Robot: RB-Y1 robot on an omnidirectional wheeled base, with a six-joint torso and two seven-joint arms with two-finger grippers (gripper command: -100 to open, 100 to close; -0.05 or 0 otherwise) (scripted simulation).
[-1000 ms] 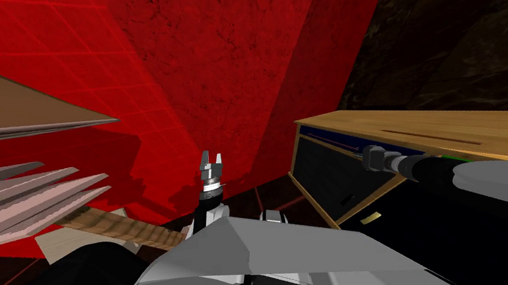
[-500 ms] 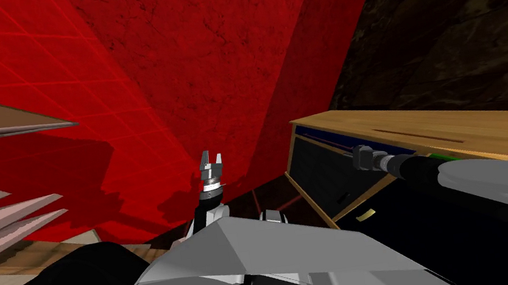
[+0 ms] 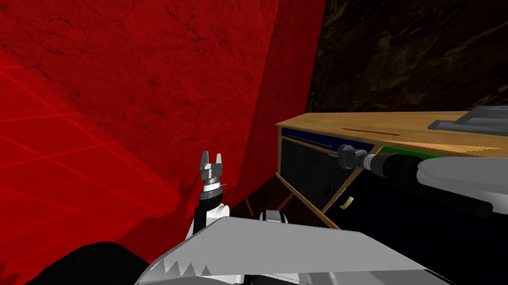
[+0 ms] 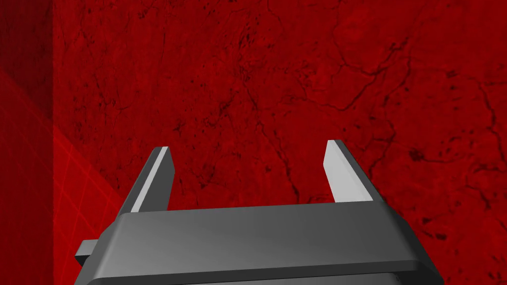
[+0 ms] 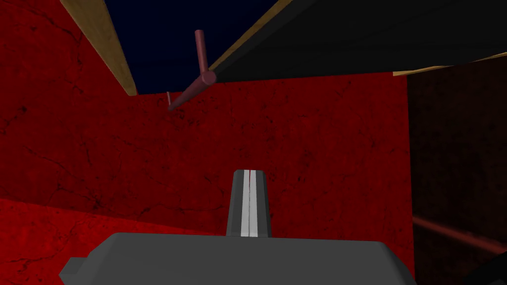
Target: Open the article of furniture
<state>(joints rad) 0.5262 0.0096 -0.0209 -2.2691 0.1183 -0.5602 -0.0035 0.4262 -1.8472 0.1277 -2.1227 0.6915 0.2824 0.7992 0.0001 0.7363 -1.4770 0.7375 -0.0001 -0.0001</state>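
Observation:
A wooden cabinet (image 3: 411,129) with dark fronts stands on my right against the dark wall. Its top front is dark blue (image 5: 158,34) and carries a reddish-brown bar handle (image 5: 194,90). My right gripper (image 5: 249,172) is shut with nothing between its fingers; it points past the handle and stays a little apart from it. In the head view the right gripper (image 3: 343,156) sits at the cabinet's upper front. My left gripper (image 3: 210,155) is raised in front of my chest, and its fingers (image 4: 341,168) stand open and empty (image 4: 247,148).
A small brass pull (image 3: 347,202) sits on a lower dark front. A flat grey object (image 3: 489,119) lies on the cabinet top. Red walls (image 3: 119,106) close in ahead and to the left, and a dark wall (image 3: 445,20) runs behind the cabinet.
My head view has swung: the slanted boards on the left have left the picture and the grey object on the cabinet top has come in. The right gripper keeps its place at the cabinet front.

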